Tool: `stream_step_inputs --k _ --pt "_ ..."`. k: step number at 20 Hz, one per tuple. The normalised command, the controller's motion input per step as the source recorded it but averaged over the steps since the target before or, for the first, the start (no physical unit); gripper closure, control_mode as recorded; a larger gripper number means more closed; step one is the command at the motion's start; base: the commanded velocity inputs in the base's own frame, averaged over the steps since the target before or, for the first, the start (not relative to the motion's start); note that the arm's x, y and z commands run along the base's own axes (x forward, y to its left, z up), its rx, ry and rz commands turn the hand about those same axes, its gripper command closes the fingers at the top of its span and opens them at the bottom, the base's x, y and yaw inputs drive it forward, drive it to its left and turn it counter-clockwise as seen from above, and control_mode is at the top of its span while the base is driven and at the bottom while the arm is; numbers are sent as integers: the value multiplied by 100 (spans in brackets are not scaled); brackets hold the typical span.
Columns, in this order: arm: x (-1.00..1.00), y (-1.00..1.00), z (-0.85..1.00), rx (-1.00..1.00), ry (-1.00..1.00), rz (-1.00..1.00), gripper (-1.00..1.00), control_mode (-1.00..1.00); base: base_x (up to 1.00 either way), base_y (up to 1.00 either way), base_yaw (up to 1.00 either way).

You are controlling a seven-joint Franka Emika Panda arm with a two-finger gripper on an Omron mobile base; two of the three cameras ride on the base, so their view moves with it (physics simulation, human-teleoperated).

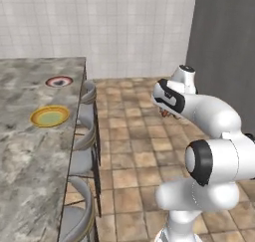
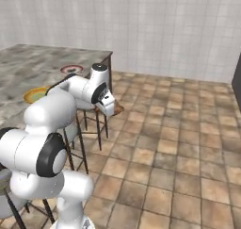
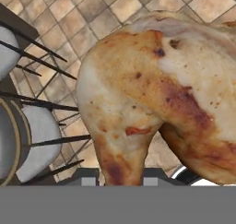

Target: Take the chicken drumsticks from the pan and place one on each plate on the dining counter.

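Hand view entry: gripper [image 3: 113,181] nearly closed on 1 chicken drumstick [image 3: 152,89], carried above the tiled floor beside the stools [image 3: 34,135], well short of the 2 plates [image 1: 50,116] on the dining counter [image 1: 30,161]; risk: slippery meat dropping mid-transfer.

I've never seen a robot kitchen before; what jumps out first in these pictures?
A golden-brown chicken drumstick looms huge in the hand view, pinched in the shut hand above the tiled floor. To the arm's left, two plates, a yellow-orange plate and a dark red-black plate, sit bare on the marbled dining counter, with grey stools beside it.
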Motion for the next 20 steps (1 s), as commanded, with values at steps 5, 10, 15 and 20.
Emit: stream_step_inputs --k 5,10,15,20 --pt "0 0 0 0 0 0 100 100 100 -26 21" --pt "0 0 0 0 0 0 100 100 97 -16 40" --pt "0 0 0 0 0 0 100 100 75 -9 72" --pt "0 0 0 0 0 0 100 100 57 -5 90"
